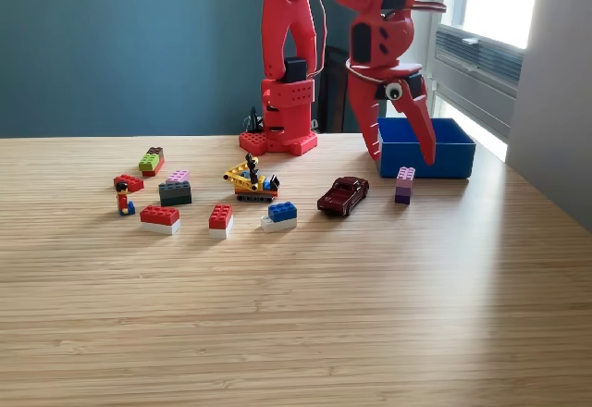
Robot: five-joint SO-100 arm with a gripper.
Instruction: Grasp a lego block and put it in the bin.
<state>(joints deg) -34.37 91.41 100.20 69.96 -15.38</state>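
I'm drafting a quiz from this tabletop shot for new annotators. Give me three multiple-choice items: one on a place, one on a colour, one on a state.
1. Where does the dark red toy car stand?
A. inside the bin
B. on the table, between the blue-and-white block and the purple block
C. on the arm's base

2. What colour is the bin?
A. blue
B. green
C. yellow

3. How is the gripper?
A. shut on a block
B. open and empty
C. out of view

Answers:
1 B: the car sits on the wood with the blue-and-white block at its left in the exterior view and the purple block at its right.
2 A: its walls are blue.
3 B: the jaws hang apart in front of the bin with nothing between them.
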